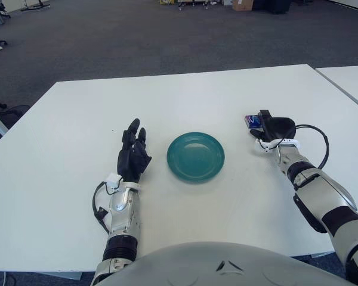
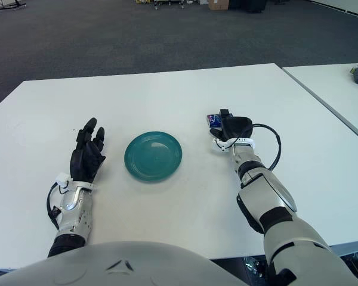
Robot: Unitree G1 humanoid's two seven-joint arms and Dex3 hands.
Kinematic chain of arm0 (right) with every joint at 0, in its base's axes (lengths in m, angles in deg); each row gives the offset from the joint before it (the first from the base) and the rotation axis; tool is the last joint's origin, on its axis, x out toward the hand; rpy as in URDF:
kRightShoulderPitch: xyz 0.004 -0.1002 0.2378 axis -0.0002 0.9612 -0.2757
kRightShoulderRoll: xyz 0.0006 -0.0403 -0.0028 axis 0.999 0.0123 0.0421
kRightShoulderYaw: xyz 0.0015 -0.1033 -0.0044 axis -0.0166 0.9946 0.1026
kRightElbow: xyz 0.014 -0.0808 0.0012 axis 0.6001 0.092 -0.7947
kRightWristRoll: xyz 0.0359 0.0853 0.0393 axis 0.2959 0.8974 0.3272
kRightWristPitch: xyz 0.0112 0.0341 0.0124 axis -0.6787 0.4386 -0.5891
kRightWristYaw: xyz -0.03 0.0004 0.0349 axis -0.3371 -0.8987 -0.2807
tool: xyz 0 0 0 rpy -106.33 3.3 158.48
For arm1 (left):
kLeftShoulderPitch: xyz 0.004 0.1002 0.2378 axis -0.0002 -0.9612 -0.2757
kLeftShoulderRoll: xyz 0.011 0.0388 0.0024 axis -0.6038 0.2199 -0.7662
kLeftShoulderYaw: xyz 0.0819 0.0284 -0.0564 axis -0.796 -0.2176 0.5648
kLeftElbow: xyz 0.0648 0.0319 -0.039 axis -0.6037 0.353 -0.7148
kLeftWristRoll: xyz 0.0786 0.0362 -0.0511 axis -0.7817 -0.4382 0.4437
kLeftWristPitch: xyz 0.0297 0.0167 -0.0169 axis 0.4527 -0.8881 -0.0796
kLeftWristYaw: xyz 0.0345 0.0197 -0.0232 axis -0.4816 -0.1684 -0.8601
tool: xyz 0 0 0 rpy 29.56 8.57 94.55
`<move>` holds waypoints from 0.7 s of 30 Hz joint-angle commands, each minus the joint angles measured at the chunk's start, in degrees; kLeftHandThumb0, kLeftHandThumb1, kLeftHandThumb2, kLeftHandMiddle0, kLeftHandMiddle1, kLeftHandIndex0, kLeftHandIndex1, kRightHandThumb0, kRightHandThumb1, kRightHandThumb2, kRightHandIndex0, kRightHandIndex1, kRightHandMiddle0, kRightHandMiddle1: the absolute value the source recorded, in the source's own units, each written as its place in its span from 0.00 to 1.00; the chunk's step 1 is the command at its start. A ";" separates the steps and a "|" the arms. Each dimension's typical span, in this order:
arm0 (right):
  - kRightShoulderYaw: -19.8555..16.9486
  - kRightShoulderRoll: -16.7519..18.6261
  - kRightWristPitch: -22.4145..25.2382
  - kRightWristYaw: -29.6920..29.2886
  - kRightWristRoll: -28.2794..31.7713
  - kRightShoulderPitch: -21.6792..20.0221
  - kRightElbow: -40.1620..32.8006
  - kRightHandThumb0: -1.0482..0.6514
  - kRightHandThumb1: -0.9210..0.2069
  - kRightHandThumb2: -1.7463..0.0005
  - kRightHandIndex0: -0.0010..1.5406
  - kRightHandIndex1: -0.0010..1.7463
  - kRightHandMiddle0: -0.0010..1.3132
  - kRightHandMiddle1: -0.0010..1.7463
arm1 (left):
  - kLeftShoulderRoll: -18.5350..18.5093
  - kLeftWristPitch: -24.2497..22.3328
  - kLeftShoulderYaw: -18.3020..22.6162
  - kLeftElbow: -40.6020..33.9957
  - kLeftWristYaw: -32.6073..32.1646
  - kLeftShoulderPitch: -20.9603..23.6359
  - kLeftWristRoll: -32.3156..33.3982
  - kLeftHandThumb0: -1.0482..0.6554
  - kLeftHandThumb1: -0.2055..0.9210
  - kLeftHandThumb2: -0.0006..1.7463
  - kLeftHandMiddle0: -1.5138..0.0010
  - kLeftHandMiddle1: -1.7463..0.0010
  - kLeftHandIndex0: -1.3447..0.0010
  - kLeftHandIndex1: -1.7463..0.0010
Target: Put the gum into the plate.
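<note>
Gum pack (image 1: 251, 121) sits on the white table (image 1: 227, 89), right of the teal plate (image 1: 196, 157) and well apart from it. Only a small blue/red corner shows; the rest is hidden under the right hand (image 1: 273, 127), so I can't call its long axis.

Right hand is directly on the gum: pack pokes out at the hand's left-forward edge, fingers curled down over it. Looks like they're closing on the pack, but contact is hidden from both eyes, so can't tell if it's actually clamped or just hovering around it. Pack looks to be on the table surface, not lifted.

Right forearm reaches forward along the table's right side, wrist bent inward toward the plate, cable looped off the wrist.

Left hand (image 1: 133, 156) shows just left of the plate, fingers extended and together, holding nothing. It's closer to the plate but nowhere near the gum, so this is the right hand's job.

Judgement: grasp phase. Once the grip is confirmed, the carry goes left and slightly toward the robot to reach the plate, which is empty.
</note>
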 commanded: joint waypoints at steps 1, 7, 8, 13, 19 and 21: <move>0.80 1.48 -0.56 4.47 -0.40 4.63 2.29 0.39 0.24 0.48 0.66 1.00 0.29 1.00 | 0.23 -0.35 0.34 2.39 -0.15 -1.90 0.62 0.11 1.00 0.53 0.84 0.99 1.00 0.73; -1.00 1.45 0.19 6.15 1.17 3.79 2.29 0.39 0.14 0.58 0.50 1.00 0.23 1.00 | 0.27 -0.35 0.39 2.88 -0.48 -1.39 0.19 0.11 1.00 0.52 0.84 1.00 1.00 0.71; -1.38 1.57 0.44 6.64 1.47 3.75 2.29 0.40 0.10 0.61 0.47 1.00 0.21 1.00 | 0.24 -0.30 0.42 3.08 -0.42 -1.26 0.19 0.11 1.00 0.52 0.84 1.00 1.00 0.71; -2.98 2.05 1.89 10.94 2.96 2.66 2.33 0.17 0.01 0.51 0.22 0.51 0.04 0.69 | 0.28 -0.11 0.55 3.94 -0.04 -0.64 0.46 0.11 1.00 0.51 0.84 1.00 1.00 0.70; -3.99 2.74 4.18 16.66 3.19 1.56 2.43 0.09 0.00 0.49 0.13 0.09 0.00 0.36 | 0.34 -0.15 0.77 4.67 0.43 -0.01 1.02 0.12 1.00 0.51 0.84 1.00 1.00 0.68; -3.96 2.93 4.76 18.13 2.90 1.21 2.47 0.06 0.00 0.48 0.08 0.05 0.00 0.27 | 0.38 -0.20 0.82 4.82 0.57 0.12 1.21 0.12 1.00 0.50 0.84 1.00 1.00 0.68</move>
